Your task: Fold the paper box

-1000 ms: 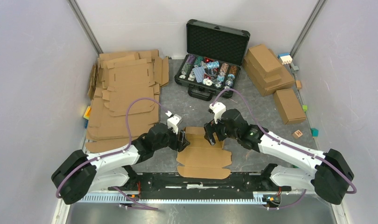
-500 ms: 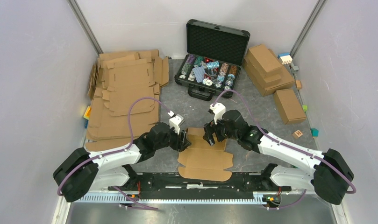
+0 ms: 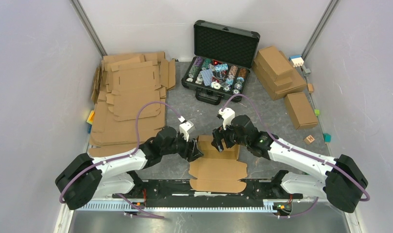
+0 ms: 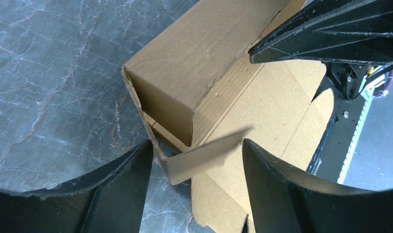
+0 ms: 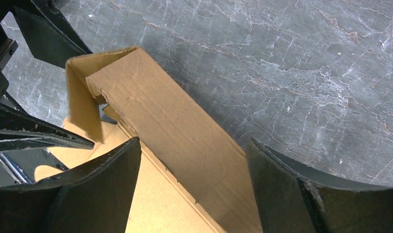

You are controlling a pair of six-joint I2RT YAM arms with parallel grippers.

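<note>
The paper box [image 3: 217,170] lies as a brown cardboard sheet at the near middle of the table, with its far wall folded up. My left gripper [image 3: 196,149] is open at that wall's left end. In the left wrist view [image 4: 196,184] a small side flap [image 4: 204,158] stands between its fingers, next to the wall's corner [image 4: 165,97]. My right gripper [image 3: 218,143] is open over the far wall. In the right wrist view [image 5: 192,189] its fingers straddle the raised wall [image 5: 184,141]. The wall's end tab [image 5: 82,107] is bent inwards.
A pile of flat cardboard sheets [image 3: 131,97] lies at the left. An open black case of chips [image 3: 218,63] stands at the back. Folded boxes [image 3: 279,70] and one more [image 3: 300,109] sit at the right, with small coloured blocks [image 3: 309,139] near them.
The left gripper has moved right and nearer, onto the wall's left end. The sheet has slid a little right and towards the near edge. The right gripper has hardly moved.
</note>
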